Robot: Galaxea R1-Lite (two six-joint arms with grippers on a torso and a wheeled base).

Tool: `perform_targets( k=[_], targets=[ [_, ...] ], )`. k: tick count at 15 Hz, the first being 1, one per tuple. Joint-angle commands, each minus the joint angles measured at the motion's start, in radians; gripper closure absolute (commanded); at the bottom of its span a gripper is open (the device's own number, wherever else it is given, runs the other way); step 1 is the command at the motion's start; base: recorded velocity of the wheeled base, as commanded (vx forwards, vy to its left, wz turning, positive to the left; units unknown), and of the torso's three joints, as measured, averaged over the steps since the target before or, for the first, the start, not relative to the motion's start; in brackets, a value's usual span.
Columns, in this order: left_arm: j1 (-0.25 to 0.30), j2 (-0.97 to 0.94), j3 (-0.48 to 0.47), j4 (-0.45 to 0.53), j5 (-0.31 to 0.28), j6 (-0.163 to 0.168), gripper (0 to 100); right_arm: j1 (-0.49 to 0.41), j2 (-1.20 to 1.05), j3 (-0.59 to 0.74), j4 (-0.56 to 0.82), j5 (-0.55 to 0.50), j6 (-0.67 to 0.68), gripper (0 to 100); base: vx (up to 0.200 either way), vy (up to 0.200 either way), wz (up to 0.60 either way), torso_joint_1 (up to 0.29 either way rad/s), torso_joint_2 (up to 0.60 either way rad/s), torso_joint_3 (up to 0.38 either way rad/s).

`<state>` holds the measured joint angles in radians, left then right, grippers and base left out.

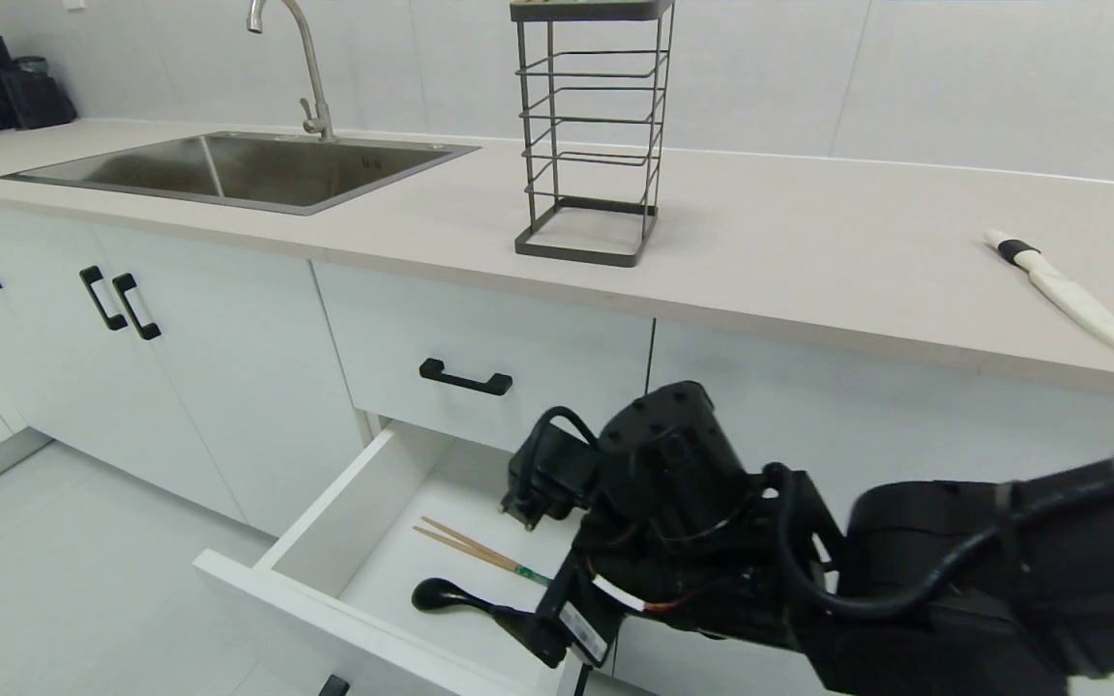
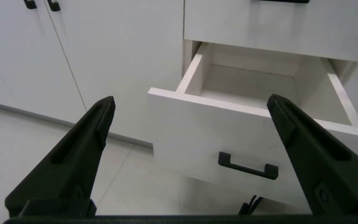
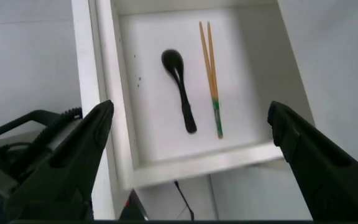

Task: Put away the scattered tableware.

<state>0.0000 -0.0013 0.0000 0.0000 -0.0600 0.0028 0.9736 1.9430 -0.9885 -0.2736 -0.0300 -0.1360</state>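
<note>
The lower drawer (image 1: pixel 325 604) stands pulled out. Inside it lie a pair of wooden chopsticks (image 1: pixel 475 549) and a black spoon (image 1: pixel 441 596) side by side. My right gripper (image 3: pixel 190 109) hovers open above the drawer, with the spoon (image 3: pixel 179 84) and chopsticks (image 3: pixel 210 74) below the gap between its fingers and nothing held. My left gripper (image 2: pixel 190 99) is open and empty, low in front of the drawer's front panel (image 2: pixel 191 134). A white knife (image 1: pixel 1065 292) with a black band lies on the counter at the far right.
A dark wire rack (image 1: pixel 591 135) stands mid-counter, with a steel sink (image 1: pixel 238 169) and tap to its left. A shut drawer with a black handle (image 1: pixel 465 377) sits just above the open one. Cabinet doors line the left; bare floor lies below.
</note>
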Motion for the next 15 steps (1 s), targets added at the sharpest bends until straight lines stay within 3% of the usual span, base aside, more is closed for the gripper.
perform_targets(
  k=[1,7,9,12,15],
  targets=[
    [0.0,0.001,0.0,0.0,0.0,0.0,0,-0.049,-0.159,0.16,-0.038,-0.002,-0.002,0,0.0,0.0,0.0,0.0,0.0,0.0],
    [0.0,0.001,0.0,0.0,0.0,0.0,0,-0.121,-0.305,0.358,-0.076,-0.002,-0.008,0,0.0,0.0,0.0,0.0,0.0,0.0],
    [0.0,0.001,0.0,0.0,0.0,0.0,0,-0.185,-0.427,0.459,-0.073,-0.002,-0.008,0,0.0,0.0,0.0,0.0,0.0,0.0],
    [0.0,0.001,0.0,0.0,0.0,0.0,0,-0.208,-0.624,0.626,-0.059,0.001,-0.004,0,0.0,0.0,0.0,0.0,0.0,0.0],
    [0.0,0.001,0.0,0.0,0.0,0.0,0,-0.211,-0.743,0.66,-0.007,-0.001,-0.001,0,0.0,0.0,0.0,0.0,0.0,0.0]
  ],
)
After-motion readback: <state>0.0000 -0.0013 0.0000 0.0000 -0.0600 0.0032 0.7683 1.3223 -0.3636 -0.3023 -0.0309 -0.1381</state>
